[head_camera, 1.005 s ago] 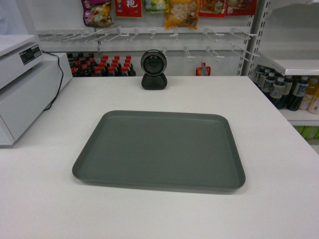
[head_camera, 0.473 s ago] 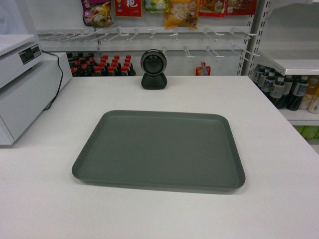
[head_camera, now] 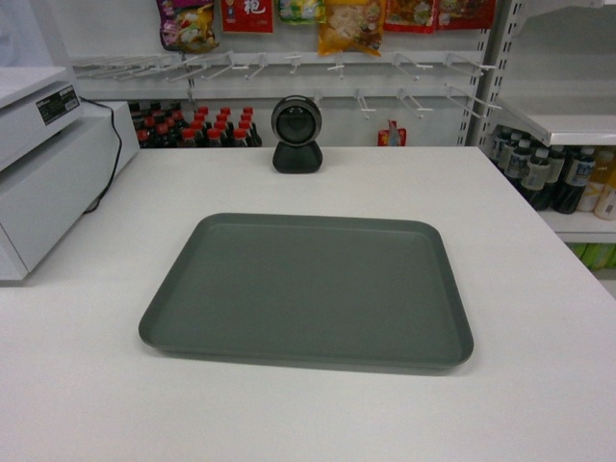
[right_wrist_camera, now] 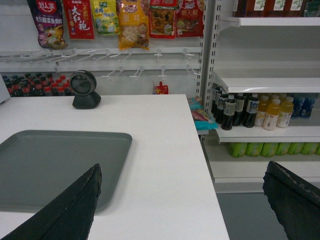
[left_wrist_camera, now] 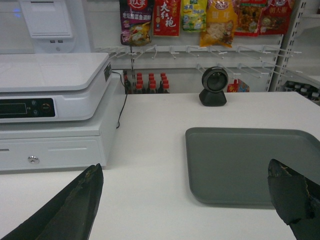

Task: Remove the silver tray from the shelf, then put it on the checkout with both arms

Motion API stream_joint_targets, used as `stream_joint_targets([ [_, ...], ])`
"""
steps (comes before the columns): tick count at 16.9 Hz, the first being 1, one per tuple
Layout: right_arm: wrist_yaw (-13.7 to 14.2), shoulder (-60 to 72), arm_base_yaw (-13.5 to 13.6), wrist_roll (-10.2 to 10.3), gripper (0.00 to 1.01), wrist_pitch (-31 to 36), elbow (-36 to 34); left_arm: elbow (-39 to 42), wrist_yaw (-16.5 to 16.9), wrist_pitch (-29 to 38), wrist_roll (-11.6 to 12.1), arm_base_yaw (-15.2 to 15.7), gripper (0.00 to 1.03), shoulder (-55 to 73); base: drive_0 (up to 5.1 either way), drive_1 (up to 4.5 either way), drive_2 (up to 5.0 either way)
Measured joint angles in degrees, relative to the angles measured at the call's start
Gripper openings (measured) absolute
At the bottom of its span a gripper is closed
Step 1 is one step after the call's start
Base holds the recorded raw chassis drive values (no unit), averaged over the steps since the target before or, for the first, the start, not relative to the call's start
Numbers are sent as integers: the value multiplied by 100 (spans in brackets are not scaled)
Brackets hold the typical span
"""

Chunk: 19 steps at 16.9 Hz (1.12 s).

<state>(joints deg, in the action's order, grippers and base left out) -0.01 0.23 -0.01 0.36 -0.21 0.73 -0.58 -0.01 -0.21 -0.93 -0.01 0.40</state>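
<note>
The silver tray (head_camera: 308, 289) lies flat on the white checkout (head_camera: 500, 202), empty and near the middle. Neither gripper shows in the head view. In the left wrist view my left gripper (left_wrist_camera: 185, 167) is open, held back from the tray (left_wrist_camera: 250, 165) near its left front corner and touching nothing. My right gripper (right_wrist_camera: 183, 166) is open too, its left finger over the tray's (right_wrist_camera: 50, 165) right part and its right finger past the checkout's (right_wrist_camera: 165, 150) right edge. A white shelf (right_wrist_camera: 265, 80) stands to the right.
A black round scanner (head_camera: 295, 135) sits at the counter's back. A white register (left_wrist_camera: 50, 100) with a cable fills the left side. Drink bottles (right_wrist_camera: 250, 110) line the lower shelf at right. Snack bags (head_camera: 351, 24) hang on hooks behind the counter.
</note>
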Motion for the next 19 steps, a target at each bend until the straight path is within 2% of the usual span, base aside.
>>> stream_joint_targets([
  [19,-2,0,0,-2,98,0,0,0,0,0,-2,0,98,2,0,0,0],
])
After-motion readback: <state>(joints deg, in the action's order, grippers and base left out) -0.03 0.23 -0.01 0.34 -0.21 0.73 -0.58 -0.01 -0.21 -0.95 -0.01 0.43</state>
